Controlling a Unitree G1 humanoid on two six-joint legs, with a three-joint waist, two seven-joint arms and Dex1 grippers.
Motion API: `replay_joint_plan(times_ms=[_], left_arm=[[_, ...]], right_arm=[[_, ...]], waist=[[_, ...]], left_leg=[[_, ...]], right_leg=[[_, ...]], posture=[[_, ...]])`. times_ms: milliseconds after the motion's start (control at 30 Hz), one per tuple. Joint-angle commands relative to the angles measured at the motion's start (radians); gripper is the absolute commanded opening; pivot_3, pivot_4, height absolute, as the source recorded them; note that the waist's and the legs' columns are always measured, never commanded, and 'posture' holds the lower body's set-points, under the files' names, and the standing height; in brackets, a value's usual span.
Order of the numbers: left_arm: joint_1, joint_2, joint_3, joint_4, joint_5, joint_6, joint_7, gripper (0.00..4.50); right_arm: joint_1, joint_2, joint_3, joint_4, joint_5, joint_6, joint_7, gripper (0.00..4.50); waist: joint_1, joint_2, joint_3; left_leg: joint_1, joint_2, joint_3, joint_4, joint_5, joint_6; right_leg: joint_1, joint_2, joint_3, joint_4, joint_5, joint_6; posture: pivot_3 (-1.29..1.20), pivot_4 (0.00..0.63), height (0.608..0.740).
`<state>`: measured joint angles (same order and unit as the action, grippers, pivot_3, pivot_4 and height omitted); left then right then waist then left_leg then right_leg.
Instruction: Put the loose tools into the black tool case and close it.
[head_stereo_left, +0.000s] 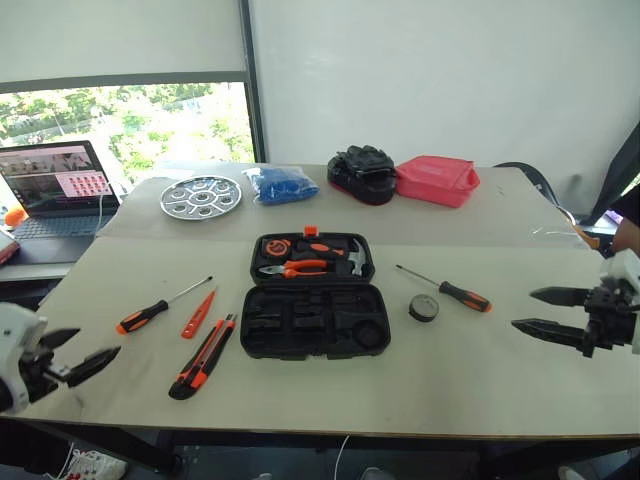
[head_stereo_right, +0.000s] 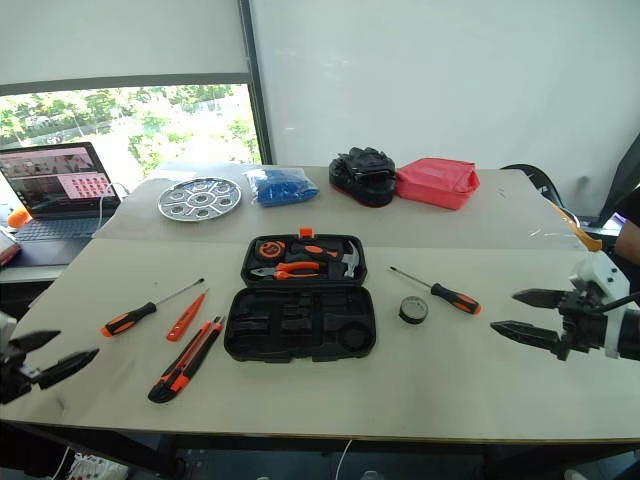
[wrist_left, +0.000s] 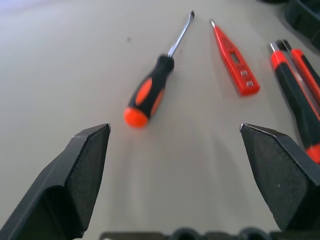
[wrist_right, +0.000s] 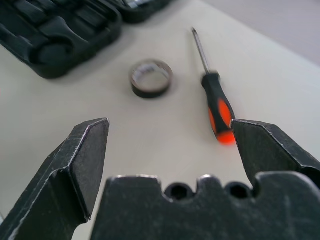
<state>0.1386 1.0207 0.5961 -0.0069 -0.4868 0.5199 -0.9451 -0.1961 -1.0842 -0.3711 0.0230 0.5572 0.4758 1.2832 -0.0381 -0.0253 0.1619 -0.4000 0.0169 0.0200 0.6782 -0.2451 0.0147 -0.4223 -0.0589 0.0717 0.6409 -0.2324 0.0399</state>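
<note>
Hovering at either edge of the pale tabletop (head_stereo_left: 480, 370), the left end effector (head_stereo_left: 75, 355) and right end effector (head_stereo_left: 545, 312) both stand spread wide with nothing held, apparently poised to start collecting. Between them lies the black plastic hinged tool case (head_stereo_left: 315, 322), open flat, its orange latch at the far rim. Its far half holds orange-handled pliers (head_stereo_left: 295, 268), a hammer (head_stereo_left: 352, 258) and a round orange-ringed item; the near half shows moulded slots that look unfilled, probably meant for the loose pieces.

Left of the case rest an orange-and-black-handled screwdriver (wrist_left: 152, 87), a small slim orange tool (wrist_left: 235, 62) and a long orange-and-black utility knife (head_stereo_left: 203, 357), lined up roughly parallel and near the left arm. Right of the case sit a small black tape roll (wrist_right: 151, 77) and a second orange-and-black screwdriver (wrist_right: 215, 97), close to the right arm. This split suggests each arm serves its own side
</note>
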Motion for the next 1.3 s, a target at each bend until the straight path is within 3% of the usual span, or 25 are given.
replay_joint_plan(times_ms=[33, 267, 567, 600, 633, 900, 1200, 1300], left_arm=[[-0.171, 0.102, -0.145, 0.206, 0.071, -0.064, -0.115, 4.46], [-0.576, 0.103, -0.453, 0.571, 0.279, -0.199, -0.190, 4.46], [-0.873, 0.028, -0.667, 0.886, 0.486, -0.312, -0.232, 4.46], [-0.882, 0.024, -0.684, 0.904, 0.502, -0.327, -0.254, 3.94], [-0.888, 0.022, -0.697, 0.917, 0.512, -0.341, -0.279, 3.79], [-0.921, -0.006, -0.711, 0.981, 0.548, -0.393, -0.315, 0.86], [-1.082, -0.049, -0.640, 0.991, 0.524, -0.493, -0.190, 0.87], [-1.168, -0.107, -0.622, 0.926, 0.467, -0.466, -0.264, 0.87]], right_arm=[[0.002, 0.000, -0.035, -0.268, 0.168, 0.140, -0.025, 4.50], [-0.069, 0.034, 0.033, -0.582, 0.365, 0.243, -0.122, 4.50], [-0.167, 0.076, 0.078, -0.643, 0.445, 0.280, -0.247, 4.50], [-0.164, 0.074, 0.080, -0.644, 0.441, 0.276, -0.250, 4.50], [-0.161, 0.072, 0.079, -0.644, 0.439, 0.274, -0.252, 4.50], [-0.144, 0.070, 0.076, -0.652, 0.417, 0.267, -0.288, 4.50], [-0.066, 0.073, 0.039, -0.679, 0.394, 0.265, -0.336, 4.50], [-0.052, 0.074, 0.034, -0.679, 0.390, 0.267, -0.358, 4.50]], waist=[[-0.002, 0.000, 0.000], [0.001, -0.002, 0.001], [0.023, -0.009, 0.003], [0.023, -0.009, 0.003], [0.022, -0.009, 0.003], [0.024, -0.009, 0.003], [0.032, -0.014, 0.005], [0.037, -0.015, 0.005]], left_leg=[[0.000, 0.000, 0.000, 0.000, 0.000, 0.000], [-0.002, -0.001, -0.003, 0.000, 0.000, 0.000], [-0.007, -0.001, -0.005, 0.002, 0.000, 0.000], [-0.008, -0.001, -0.005, 0.002, 0.000, 0.000], [-0.008, -0.001, -0.005, 0.002, 0.000, 0.000], [-0.007, -0.001, -0.006, 0.003, 0.000, 0.001], [-0.009, -0.001, -0.008, 0.007, 0.000, 0.001], [-0.012, -0.002, -0.010, 0.010, 0.000, 0.001]], right_leg=[[0.000, 0.000, 0.000, 0.000, 0.000, 0.000], [-0.001, 0.000, -0.001, 0.001, -0.001, 0.000], [-0.003, 0.000, -0.003, 0.001, -0.001, 0.001], [-0.004, 0.000, -0.003, 0.001, -0.001, 0.001], [-0.004, 0.000, -0.003, 0.001, -0.001, 0.001], [-0.003, 0.000, -0.003, 0.003, -0.001, 0.001], [-0.003, 0.000, -0.005, 0.005, -0.001, 0.001], [-0.003, -0.001, -0.007, 0.005, 0.000, 0.002]], posture=[[0.00, 0.150, 0.740], [0.00, 0.150, 0.740], [0.00, 0.150, 0.740], [0.00, 0.150, 0.740], [0.00, 0.150, 0.740], [0.00, 0.150, 0.740], [0.00, 0.150, 0.740], [0.00, 0.150, 0.740]])
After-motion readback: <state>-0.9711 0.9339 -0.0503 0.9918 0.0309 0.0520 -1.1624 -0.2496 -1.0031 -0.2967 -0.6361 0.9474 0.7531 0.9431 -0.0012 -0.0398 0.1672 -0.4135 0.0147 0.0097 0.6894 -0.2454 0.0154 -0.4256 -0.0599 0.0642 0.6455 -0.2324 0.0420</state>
